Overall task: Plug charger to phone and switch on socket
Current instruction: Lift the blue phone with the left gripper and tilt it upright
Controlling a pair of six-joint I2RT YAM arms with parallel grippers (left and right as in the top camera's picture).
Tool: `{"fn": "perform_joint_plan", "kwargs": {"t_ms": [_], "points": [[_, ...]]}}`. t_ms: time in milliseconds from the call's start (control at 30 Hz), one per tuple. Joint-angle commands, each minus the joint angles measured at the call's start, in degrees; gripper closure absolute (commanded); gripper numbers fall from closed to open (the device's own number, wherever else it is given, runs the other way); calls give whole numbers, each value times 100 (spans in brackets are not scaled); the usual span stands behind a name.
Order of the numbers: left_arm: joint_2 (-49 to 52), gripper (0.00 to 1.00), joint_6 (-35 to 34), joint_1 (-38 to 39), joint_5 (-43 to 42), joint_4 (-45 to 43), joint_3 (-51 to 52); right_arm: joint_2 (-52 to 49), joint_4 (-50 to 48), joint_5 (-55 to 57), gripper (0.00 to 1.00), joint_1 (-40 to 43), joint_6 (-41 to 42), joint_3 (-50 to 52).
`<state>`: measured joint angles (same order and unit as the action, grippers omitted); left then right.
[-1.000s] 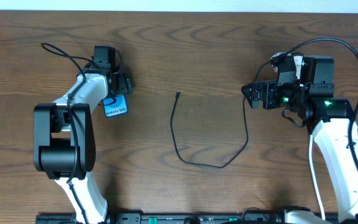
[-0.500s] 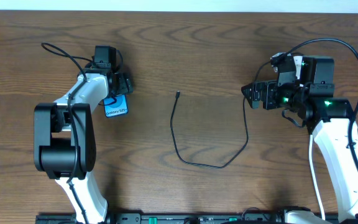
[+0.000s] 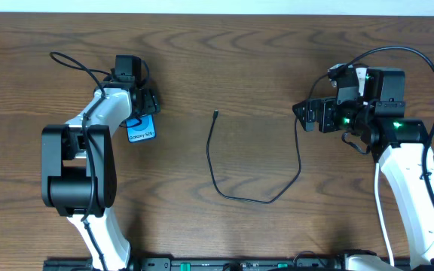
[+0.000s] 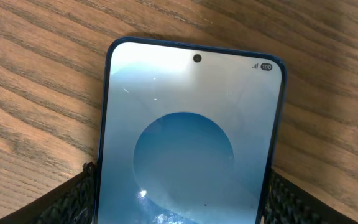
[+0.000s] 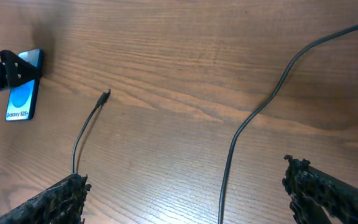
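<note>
A brown wooden desk (image 3: 262, 45). Overhead, we see the phone (image 3: 141, 129) beneath the left jaws, the charger (image 3: 211, 162) looping to its right. Left wrist: 2 pads (image 4: 73, 199) flank the phone; pinching or not, we cannot tell. Right wrist: right jaws spread wide.

Left claw (image 3: 142, 114) points downward; right claw (image 3: 307, 114), jaws spread wide, faces inward.

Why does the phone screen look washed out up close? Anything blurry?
Left wrist view: light glares white across the upper part of the slim black-edged blue-screen phone; wooden table sharp. Right wrist view: even light, thin black cable crisp. Overhead view: only soft, faint shadows.
</note>
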<state>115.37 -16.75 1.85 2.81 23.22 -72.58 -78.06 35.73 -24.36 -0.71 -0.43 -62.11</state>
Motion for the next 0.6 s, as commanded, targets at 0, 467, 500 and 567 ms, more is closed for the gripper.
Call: {"fn": "perform_joint_plan", "kwargs": {"t_ms": [0, 467, 500, 567], "points": [[354, 21, -138, 33, -212, 227, 140, -22, 37, 24, 1, -48, 81, -120], [24, 24, -87, 33, -232, 791, 136, -22, 48, 26, 1, -48, 81, -120], [24, 24, -85, 33, -232, 896, 136, -22, 57, 24, 1, -48, 81, -120], [24, 24, -44, 35, -234, 1051, 136, -22, 76, 26, 1, -48, 81, -120]]}}
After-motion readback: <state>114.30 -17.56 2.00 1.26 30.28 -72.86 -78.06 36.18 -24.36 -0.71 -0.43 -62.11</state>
